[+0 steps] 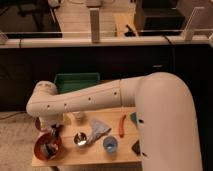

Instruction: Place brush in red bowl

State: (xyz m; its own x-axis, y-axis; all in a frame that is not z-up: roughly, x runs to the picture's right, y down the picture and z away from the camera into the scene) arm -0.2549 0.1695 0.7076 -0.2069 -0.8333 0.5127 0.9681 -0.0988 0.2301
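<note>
The red bowl (39, 149) sits at the front left corner of the wooden table (95, 155). A small dark thing with a paler face, the brush (49, 149), lies inside it. My gripper (53, 133) hangs from the white arm's left end, just above the bowl's far right rim, pointing down. Its dark fingers look open and apart from the brush.
A purple bowl (39, 123) shows behind the red one, partly hidden by the arm. A steel cup (80, 139), grey cloth (98, 129), blue cup (110, 145), orange tool (121, 125) and black block (135, 146) lie to the right. A green tray (77, 80) stands behind.
</note>
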